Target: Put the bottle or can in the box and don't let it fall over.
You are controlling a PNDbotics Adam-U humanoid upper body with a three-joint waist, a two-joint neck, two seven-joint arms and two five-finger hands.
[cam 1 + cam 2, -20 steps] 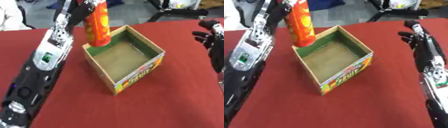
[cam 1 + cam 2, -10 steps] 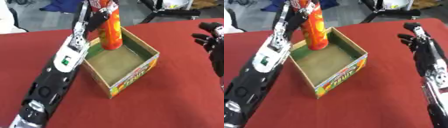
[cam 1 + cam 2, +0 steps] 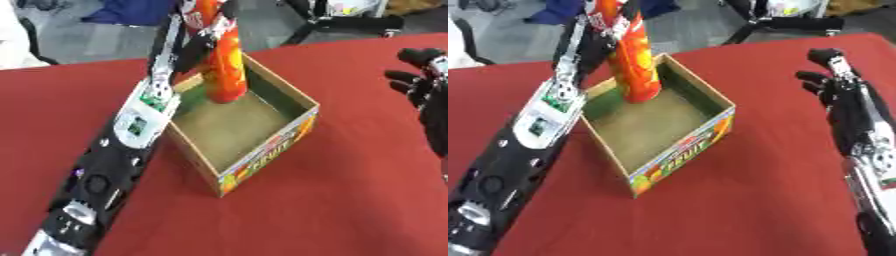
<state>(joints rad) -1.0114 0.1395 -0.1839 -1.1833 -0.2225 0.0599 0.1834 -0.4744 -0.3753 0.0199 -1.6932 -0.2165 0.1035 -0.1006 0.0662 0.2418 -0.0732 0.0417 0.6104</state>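
Observation:
A tall orange can [image 3: 225,65] stands upright inside the open cardboard box [image 3: 271,145], at its far corner, its base low in the box. My left hand [image 3: 208,26] is shut on the can's upper part, the arm reaching in from the lower left. My right hand [image 3: 830,75] is off to the right over the red table, fingers spread and open, holding nothing.
The box has a printed fruit label on its near right side [image 3: 684,155]. The red tablecloth [image 3: 332,200] surrounds it. Black chair legs [image 3: 341,22] and a grey floor lie beyond the table's far edge.
The can has moved right and down from above the box's far left edge into the box's far corner, still in my left hand. The camera view has shifted.

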